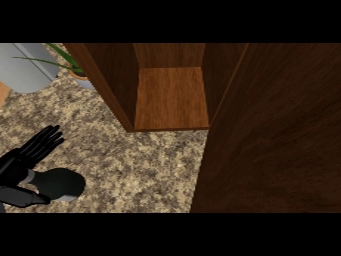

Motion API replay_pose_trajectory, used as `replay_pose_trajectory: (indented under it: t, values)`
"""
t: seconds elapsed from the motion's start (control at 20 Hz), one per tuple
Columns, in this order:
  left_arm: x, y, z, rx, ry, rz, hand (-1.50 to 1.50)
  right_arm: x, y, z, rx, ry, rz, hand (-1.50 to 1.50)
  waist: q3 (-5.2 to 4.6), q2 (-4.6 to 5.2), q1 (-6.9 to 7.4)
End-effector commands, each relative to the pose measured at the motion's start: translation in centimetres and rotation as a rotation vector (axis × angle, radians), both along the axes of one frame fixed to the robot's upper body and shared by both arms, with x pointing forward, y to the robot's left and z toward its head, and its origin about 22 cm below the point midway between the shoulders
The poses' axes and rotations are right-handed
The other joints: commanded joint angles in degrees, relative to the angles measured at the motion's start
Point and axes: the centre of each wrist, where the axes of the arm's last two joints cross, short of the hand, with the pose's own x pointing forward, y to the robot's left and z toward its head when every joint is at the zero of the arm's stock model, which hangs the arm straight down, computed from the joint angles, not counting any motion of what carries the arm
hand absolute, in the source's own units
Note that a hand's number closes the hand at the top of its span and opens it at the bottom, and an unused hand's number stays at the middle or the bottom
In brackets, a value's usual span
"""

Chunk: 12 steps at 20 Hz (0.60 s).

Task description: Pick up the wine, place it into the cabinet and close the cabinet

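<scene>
At seven o'clock, the left hand [14,167] is reaching over the bench [121,160], fingers [44,140] straight, thumb touching the dark wine [61,182]. The cabinet [173,95] is standing open at twelve o'clock.

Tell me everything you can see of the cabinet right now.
The cabinet is dark brown wood with a visible grain, standing on the speckled counter. It is open: its door is swung out and fills the right of the view. Inside, a lighter wood shelf floor shows between dark side walls, with nothing on it. A plant stands by its left wall. No hand touches it; the left hand is well off at lower left.
</scene>
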Motion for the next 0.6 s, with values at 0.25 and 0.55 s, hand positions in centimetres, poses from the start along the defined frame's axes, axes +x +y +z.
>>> replay_pose_trajectory:
  t: [0.25, 0.55]
  values:
    - [-0.8, -0.3, -3.1, -0.127, 0.037, -0.157, -1.50, -3.5, -1.2, 1.2, 0.031, -0.069, 0.009, -1.50, -0.02, -0.22, -0.70]
    - [-1.1, -0.8, -4.3, -0.161, 0.052, -0.164, -1.50, -2.7, -1.2, 1.3, 0.020, -0.057, -0.005, -1.50, -0.04, -0.07, -0.19]
